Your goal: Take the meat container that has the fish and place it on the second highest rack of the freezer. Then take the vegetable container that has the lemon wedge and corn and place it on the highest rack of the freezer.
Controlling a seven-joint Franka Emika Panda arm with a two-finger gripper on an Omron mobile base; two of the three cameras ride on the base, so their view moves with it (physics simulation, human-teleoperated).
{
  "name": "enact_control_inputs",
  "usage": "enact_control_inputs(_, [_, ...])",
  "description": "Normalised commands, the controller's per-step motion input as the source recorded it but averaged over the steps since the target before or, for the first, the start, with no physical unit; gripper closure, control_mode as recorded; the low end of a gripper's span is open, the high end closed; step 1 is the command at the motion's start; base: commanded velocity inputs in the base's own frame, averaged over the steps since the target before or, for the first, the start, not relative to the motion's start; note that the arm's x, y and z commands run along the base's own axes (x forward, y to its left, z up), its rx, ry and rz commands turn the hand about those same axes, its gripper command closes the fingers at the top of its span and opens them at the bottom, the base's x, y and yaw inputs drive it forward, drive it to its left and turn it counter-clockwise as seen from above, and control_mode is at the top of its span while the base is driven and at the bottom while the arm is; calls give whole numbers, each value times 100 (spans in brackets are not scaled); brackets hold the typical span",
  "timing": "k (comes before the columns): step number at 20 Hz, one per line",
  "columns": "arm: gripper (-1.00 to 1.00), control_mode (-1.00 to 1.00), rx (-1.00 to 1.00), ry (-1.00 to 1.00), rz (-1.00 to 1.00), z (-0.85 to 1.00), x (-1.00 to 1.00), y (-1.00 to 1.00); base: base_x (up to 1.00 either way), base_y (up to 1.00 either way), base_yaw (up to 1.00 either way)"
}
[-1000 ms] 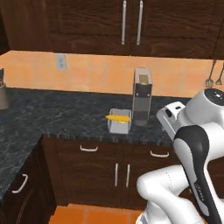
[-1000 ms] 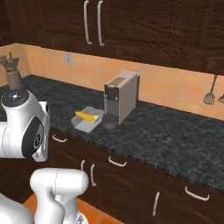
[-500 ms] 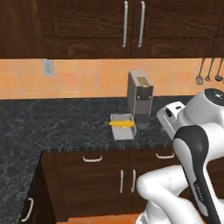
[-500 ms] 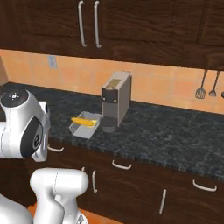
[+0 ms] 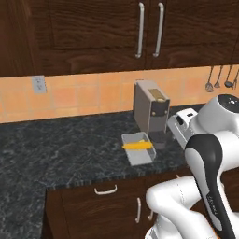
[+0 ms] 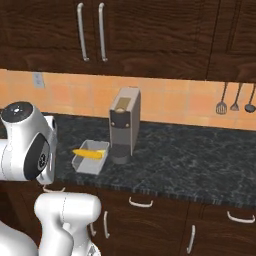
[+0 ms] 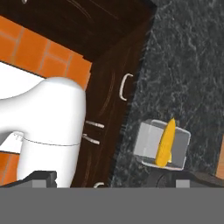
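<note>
The robot's hand (image 7: pixel 109 177), its two dark tips spread wide and gripping nothing, is hanging above the front edge of the dark speckled counter (image 5: pixel 60 149), looking down at a shallow grey container (image 7: pixel 159 142) in which the corn (image 7: pixel 166 142) is lying crosswise. From the base cameras the container (image 5: pixel 138 148) is sitting on the counter just in front of a tall grey coffee machine (image 5: pixel 151 112), near the counter's front edge, with dark drawer fronts (image 5: pixel 107 205) below and dark wall cabinets (image 5: pixel 140 32) above. The corn (image 6: pixel 88 154) is stretching across the whole width of the container (image 6: pixel 90 162). The lemon wedge cannot be made out at this size; it may be tucked beneath or behind the cob. The white arm is folded close to the base, and the hand itself is hard to place in the base views.

With only the vegetable container before the robot, the work appears to be in its second half: fetching this container for the highest rack of the freezer. The next move is calling for the hand to come down over a rim of the container, well clear of the coffee machine, and close on the wall without tipping the cob out, before lifting and carrying it level.
</note>
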Motion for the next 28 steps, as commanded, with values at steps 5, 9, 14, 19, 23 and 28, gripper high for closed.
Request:
enact_control_inputs(5, [-100,-100,-2,0,-6,0,8,7,32,33,-24])
enact_control_inputs(9, [-100,-100,-7,0,-23,0,48,16,0,0,0])
enact_control_inputs(14, [-100,-100,4,7,1,-27,61,-32,0,0,0])
enact_control_inputs(19, [-100,-100,2,0,7,-76,27,-3,0,0,0])
enact_control_inputs(23, [-100,-100,1,0,9,-74,-6,0,0,0,0])
enact_control_inputs(28, [-100,-100,5,2,4,-36,-7,0,0,0,0])
